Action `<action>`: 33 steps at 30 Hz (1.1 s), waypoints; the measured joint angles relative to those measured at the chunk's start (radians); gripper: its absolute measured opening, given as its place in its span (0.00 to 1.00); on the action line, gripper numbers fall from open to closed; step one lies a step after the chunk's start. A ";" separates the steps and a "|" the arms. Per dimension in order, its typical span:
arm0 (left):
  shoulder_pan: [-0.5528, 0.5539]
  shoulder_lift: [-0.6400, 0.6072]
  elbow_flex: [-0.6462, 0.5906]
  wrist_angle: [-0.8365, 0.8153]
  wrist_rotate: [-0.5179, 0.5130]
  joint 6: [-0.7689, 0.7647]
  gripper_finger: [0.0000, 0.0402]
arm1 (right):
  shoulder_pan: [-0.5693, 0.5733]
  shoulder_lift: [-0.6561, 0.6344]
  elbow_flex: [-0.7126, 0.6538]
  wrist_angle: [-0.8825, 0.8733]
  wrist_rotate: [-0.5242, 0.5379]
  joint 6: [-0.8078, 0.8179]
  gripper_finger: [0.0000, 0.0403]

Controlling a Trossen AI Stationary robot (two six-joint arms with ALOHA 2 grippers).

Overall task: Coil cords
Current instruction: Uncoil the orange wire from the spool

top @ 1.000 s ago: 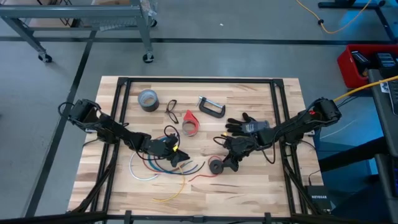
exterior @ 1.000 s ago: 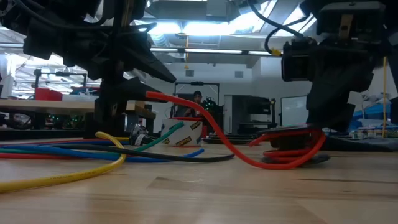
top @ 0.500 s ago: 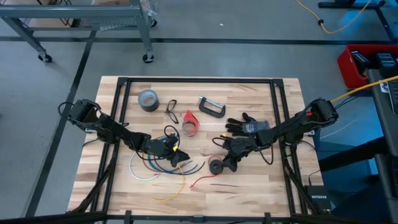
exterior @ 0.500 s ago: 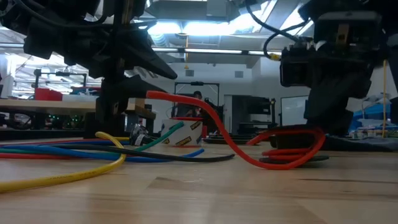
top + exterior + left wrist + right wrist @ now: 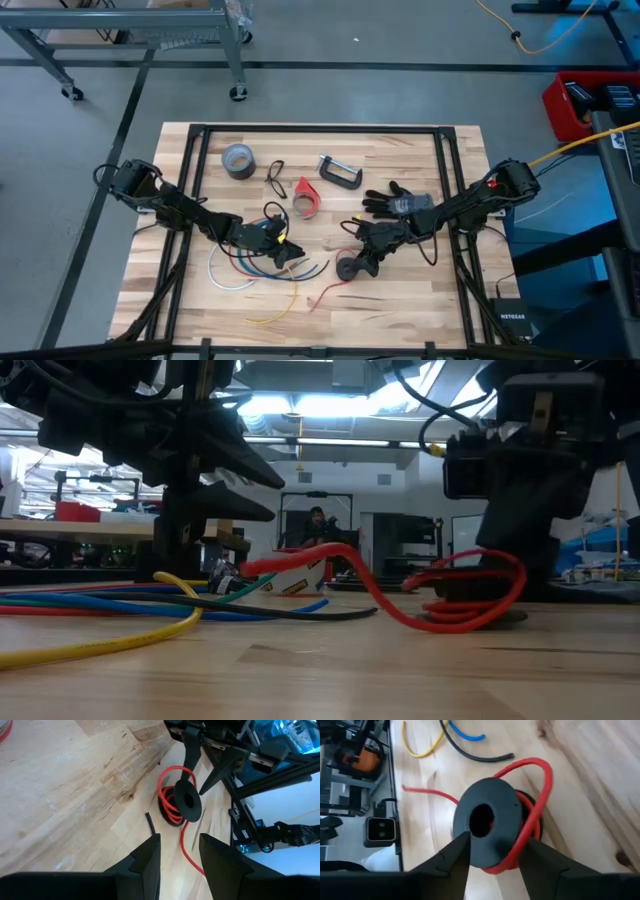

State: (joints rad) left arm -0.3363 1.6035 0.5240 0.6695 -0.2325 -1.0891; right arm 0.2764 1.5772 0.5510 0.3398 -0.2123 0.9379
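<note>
The right gripper [image 5: 358, 262] is closing on the black spool's edge, the left gripper [image 5: 290, 255] hangs released nearby, and loosely wound red wire [image 5: 532, 815] loops could spring off sideways.

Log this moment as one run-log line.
right hand: closing on small black round spool | thin red wire: loosely looped | left hand: open, empty
</note>
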 joint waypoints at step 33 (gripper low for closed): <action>0.004 0.000 0.000 0.002 0.000 0.022 0.32 | -0.002 0.000 0.000 0.033 0.057 -0.073 0.02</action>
State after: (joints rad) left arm -0.3321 1.6035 0.5240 0.6712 -0.2329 -1.0667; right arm 0.2745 1.5772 0.5510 0.3726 -0.1548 0.8649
